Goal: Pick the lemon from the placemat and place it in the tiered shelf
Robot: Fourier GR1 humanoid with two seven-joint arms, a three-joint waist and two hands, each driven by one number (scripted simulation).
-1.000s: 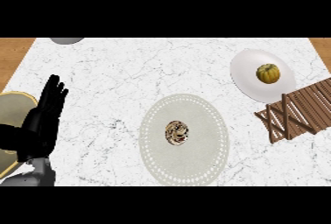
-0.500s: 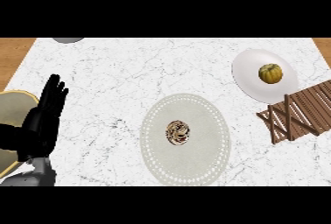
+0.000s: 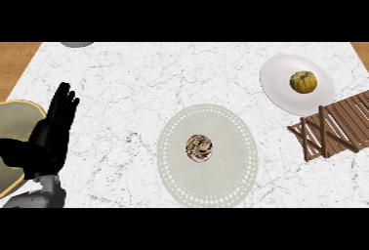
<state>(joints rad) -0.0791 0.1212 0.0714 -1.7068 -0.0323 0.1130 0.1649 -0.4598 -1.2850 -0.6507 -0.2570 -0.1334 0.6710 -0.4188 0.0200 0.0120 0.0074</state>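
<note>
Since the earlier frames almost nothing has moved: we see the left hand [image 3: 45, 144] at the same place by the left edge, and the lemon [image 3: 199, 147] has not changed its place on the placemat [image 3: 232, 146]. The whole view has shifted only very slightly.

The left hand is open, its fingers [image 3: 65, 100] straight, close together and pointing up. It holds nothing and touches none of the task's things. It shows in front of a beige dish [image 3: 14, 119] with a yellow rim, which is cut by the left edge and partly hidden behind the hand. The right hand we do not see at all.

The lemon lies about in the middle of the round pale placemat, well apart from the hand. Its skin looks mottled to us, brown and cream. The placemat lies on the white marble counter [image 3: 130, 83], toward the lower middle.

The shelf [image 3: 335, 129], of brown wooden slats, is at the right edge, tilted in the view. Its upper corner overlaps the lower right rim of a white plate [image 3: 279, 90]; if they touch, we cannot tell. On this plate sits a yellow fruit [image 3: 303, 82]. A grey round thing [image 3: 75, 44] is cut by the top edge, upper left
</note>
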